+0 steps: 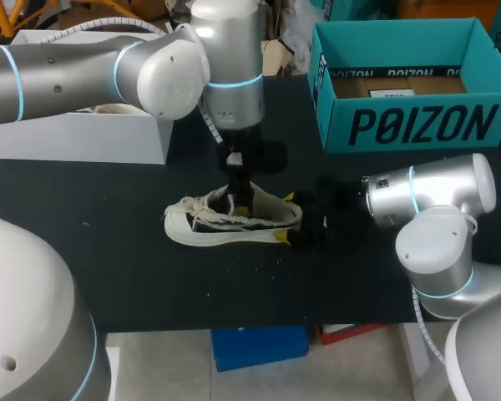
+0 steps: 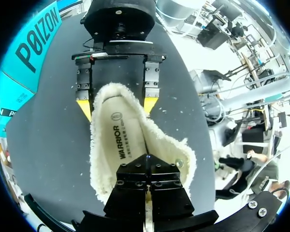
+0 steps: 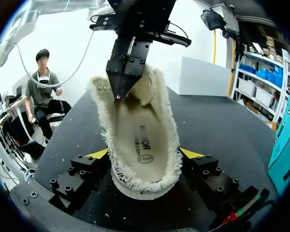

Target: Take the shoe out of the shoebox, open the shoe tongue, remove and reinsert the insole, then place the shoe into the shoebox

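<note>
Shoe [image 1: 234, 221] side-on in head view, insole [image 3: 142, 145] bared only to wrist views. Heel clamped by level right gripper [image 3: 145, 153]; left gripper [image 3: 119, 93] vertical, closed, tip inside opening.

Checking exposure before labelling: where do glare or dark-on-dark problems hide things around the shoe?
Head view: the black right gripper merges with the dark table beside the pale shoe. Left wrist view: the background glares white. Right wrist view: bright backdrop too, yet the insole is evenly lit.
</note>
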`<state>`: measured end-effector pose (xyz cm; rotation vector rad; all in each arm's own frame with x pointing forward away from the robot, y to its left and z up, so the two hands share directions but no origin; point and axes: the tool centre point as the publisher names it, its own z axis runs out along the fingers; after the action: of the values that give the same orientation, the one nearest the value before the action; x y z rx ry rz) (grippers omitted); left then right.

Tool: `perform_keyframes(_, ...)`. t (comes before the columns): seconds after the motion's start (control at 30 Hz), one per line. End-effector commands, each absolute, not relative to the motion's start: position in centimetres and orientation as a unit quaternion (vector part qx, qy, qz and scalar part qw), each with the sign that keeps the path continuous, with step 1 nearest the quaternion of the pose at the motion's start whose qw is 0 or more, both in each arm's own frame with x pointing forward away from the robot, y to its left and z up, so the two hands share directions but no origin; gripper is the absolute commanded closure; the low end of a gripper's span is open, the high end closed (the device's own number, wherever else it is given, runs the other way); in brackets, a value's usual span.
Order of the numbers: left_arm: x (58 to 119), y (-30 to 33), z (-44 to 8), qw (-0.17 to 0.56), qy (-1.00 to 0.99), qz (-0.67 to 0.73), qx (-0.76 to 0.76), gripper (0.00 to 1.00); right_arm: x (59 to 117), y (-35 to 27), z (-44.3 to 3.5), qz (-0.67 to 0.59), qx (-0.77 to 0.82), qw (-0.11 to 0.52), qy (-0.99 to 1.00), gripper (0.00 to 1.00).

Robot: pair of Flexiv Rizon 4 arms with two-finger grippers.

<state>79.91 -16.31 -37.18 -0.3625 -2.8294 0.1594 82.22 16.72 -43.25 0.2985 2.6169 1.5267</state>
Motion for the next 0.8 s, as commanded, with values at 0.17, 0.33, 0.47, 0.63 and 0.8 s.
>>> perform_keyframes(0.17,79.7,-16.5,-39.0,0.147,-0.982,0.048,-0.111,1.00,82.3,16.7,-43.5,0.500,0.099,0.049,0.859,1.00)
perform_keyframes(0.33,79.5,-16.5,-39.6,0.149,-0.982,0.053,-0.107,1.00,82.3,16.7,-43.5,0.500,0.099,0.049,0.859,1.00)
perform_keyframes(0.47,79.4,-16.3,-40.0,0.145,-0.983,0.051,-0.103,1.00,82.3,16.7,-43.5,0.500,0.099,0.049,0.859,1.00)
perform_keyframes(0.63,79.2,-16.2,-40.3,0.144,-0.983,0.049,-0.098,1.00,82.3,16.7,-43.5,0.500,0.099,0.049,0.859,1.00)
perform_keyframes(0.8,78.9,-16.2,-40.7,0.144,-0.984,0.046,-0.096,1.00,82.3,16.7,-43.5,0.500,0.099,0.049,0.859,1.00)
